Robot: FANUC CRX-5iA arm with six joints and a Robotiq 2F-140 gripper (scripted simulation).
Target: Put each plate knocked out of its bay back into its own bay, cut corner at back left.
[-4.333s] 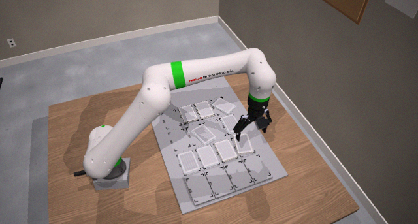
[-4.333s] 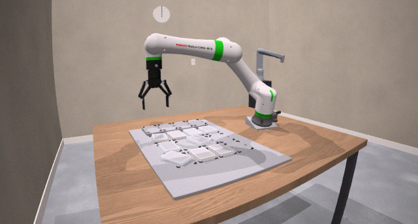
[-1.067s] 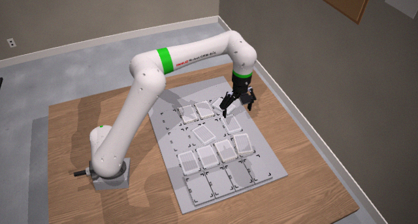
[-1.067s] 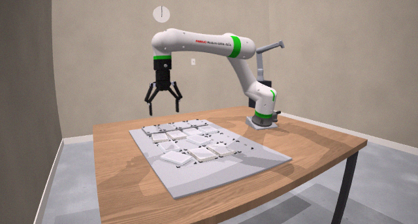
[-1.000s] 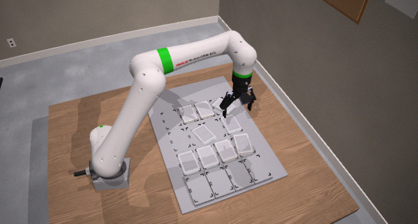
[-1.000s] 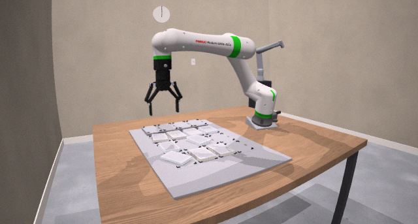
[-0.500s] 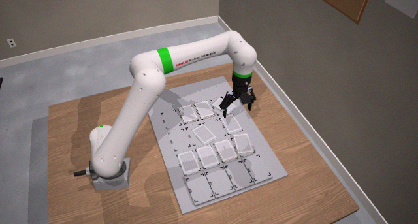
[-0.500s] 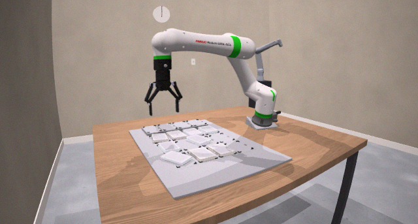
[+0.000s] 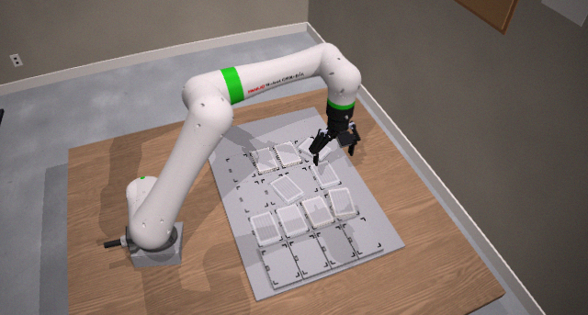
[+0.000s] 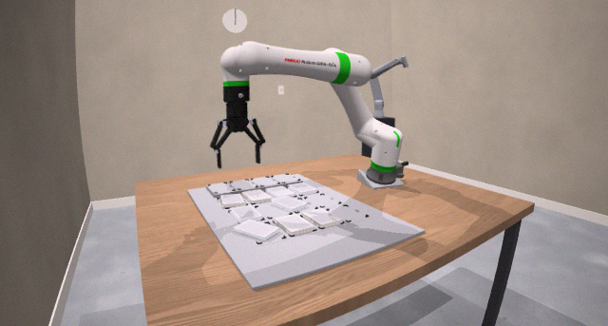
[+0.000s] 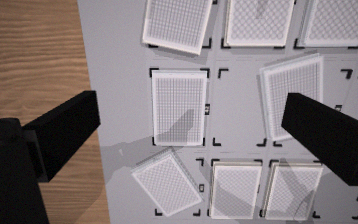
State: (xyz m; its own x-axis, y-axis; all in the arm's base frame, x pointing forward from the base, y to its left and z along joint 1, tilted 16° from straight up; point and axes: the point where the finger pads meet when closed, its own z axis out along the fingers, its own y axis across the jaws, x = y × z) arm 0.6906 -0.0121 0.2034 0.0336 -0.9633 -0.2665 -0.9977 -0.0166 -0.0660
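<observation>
Top view, end effector (image 9: 333, 151): fingers spread fully apart, nothing between them; it hangs over the far end of the deck, near the tabletop's right edge.
Top view, deck (image 9: 386, 241): grey sheet on the wooden tabletop (image 9: 436, 269), with black corner pieces marking the bays.
Top view, skewed plate (image 9: 287, 188): lies mid-deck, turned out of line with its corner pieces.
Top view, far plate (image 9: 307, 146): partly hidden behind the end effector's left finger, also turned.

Exterior view, end effector (image 10: 237, 155): open and empty, well above the deck, over its back left part as seen here.
Exterior view, plates: nine white plates on the deck; the nearest one (image 10: 256, 229) sits at a slant to the neighbours.

Wrist view, end effector: two black fingers at left and right edges of frame, wide apart, gripping nothing.
Wrist view, seated plate (image 11: 179, 107): fine-grid plate, square inside its corner pieces, between the fingers and below them.
Wrist view, rotated plate (image 11: 167, 183): lower left, clearly twisted, one corner past the bay marks.
Wrist view, tilted plate (image 11: 292, 90): right of centre, slightly turned, its lower part behind the right finger.
Wrist view, upper-left plate (image 11: 177, 22): slightly askew, overlapping its lower corner pieces.
</observation>
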